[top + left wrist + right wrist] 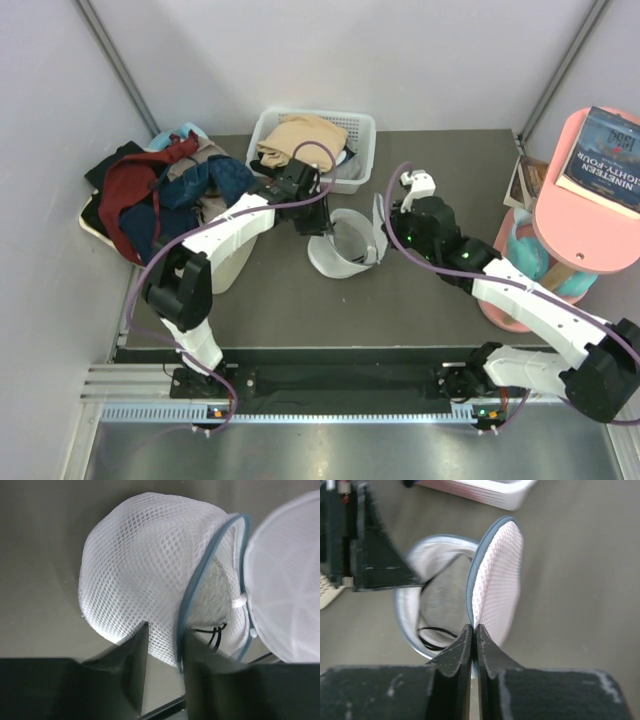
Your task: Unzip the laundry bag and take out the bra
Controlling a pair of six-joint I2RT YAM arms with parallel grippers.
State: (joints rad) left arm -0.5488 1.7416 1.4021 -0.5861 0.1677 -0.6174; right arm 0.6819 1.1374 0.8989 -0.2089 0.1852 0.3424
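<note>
The laundry bag (335,262) lies open on the table's middle, its round mesh lid (378,235) lifted on edge. In the left wrist view the bag's domed mesh wall (145,570) fills the middle, with the lid (290,580) at the right. The grey bra (445,600) with thin black straps lies inside the bag, and part of it shows in the left wrist view (215,590). My right gripper (474,627) (392,222) is shut on the lid's edge (497,575). My left gripper (166,627) (318,222) is open, its fingers astride the bag's blue-grey rim.
A white slotted basket (362,122) holding a tan garment (300,135) stands behind the bag. A cream tub (235,265) and a heap of clothes with a dark red cloth (135,190) are at the left. A pink stand (590,230) bearing a book (610,155) is at the right.
</note>
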